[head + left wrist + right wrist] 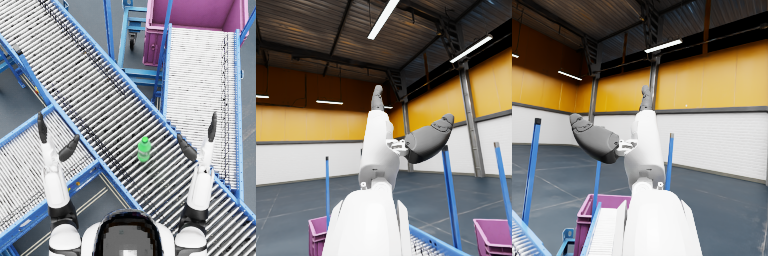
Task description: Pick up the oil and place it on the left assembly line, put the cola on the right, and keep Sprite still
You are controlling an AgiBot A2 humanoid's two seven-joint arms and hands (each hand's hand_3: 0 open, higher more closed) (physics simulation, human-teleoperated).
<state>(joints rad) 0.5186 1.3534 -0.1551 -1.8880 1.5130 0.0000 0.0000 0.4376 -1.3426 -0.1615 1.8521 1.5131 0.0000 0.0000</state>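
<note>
A green Sprite bottle (144, 149) stands upright on the long diagonal roller conveyor (95, 95), between my two arms. No oil and no cola show in any view. My left hand (52, 140) is raised over the left conveyor (22, 165), fingers spread, holding nothing. My right hand (200, 140) is raised at the right of the bottle, beside the right conveyor (200, 85), also spread and holding nothing. The left wrist view shows my left hand (406, 135) against the hall ceiling. The right wrist view shows my right hand (619, 135) open as well.
A magenta bin (197, 22) stands at the far end of the right conveyor, seen too as the magenta bin (604, 212). Blue frame posts (108, 22) rise behind the diagonal conveyor. More magenta bins (493, 235) sit on the hall floor.
</note>
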